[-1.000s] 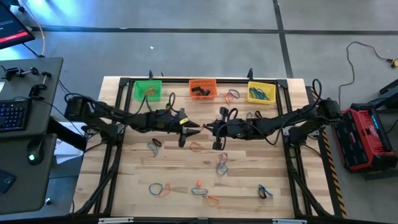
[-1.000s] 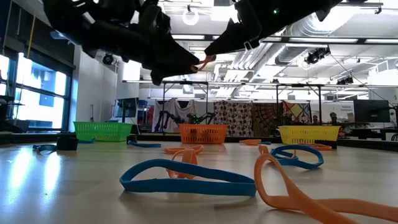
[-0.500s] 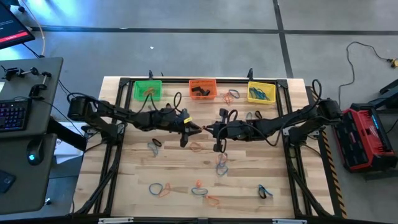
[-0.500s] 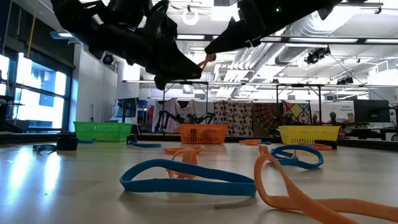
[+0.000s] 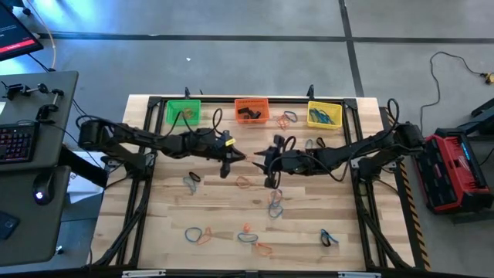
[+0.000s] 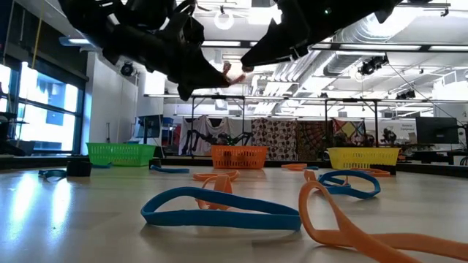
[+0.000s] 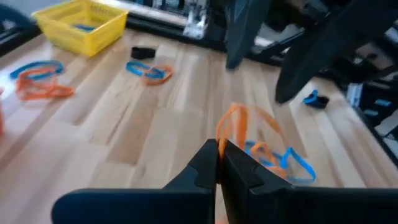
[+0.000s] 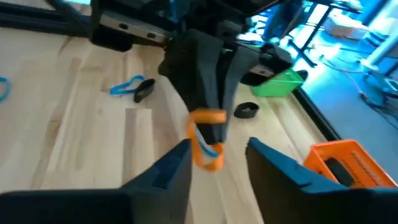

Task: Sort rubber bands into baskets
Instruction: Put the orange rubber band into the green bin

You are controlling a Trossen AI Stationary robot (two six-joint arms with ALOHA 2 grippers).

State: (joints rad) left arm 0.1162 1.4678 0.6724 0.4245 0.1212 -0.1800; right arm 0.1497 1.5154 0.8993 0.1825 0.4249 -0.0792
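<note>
Orange rubber band [image 8: 207, 138], a thin flexible loop, hangs above mid-table, and you can see the left gripper [image 5: 238, 157] pinching it with its jaws fully closed. Your right gripper [image 5: 259, 159] sits just at its 3 o'clock side, jaws parted and off the band. Green [image 5: 183, 112], red-orange [image 5: 252, 109] and yellow mesh baskets [image 5: 324, 114] line the table's 12 o'clock edge.

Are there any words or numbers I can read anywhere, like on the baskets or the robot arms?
None can be read.
The green basket, orange basket and yellow basket show no writing.
The screen at the desk shows only blurred red and dark patches.
</note>
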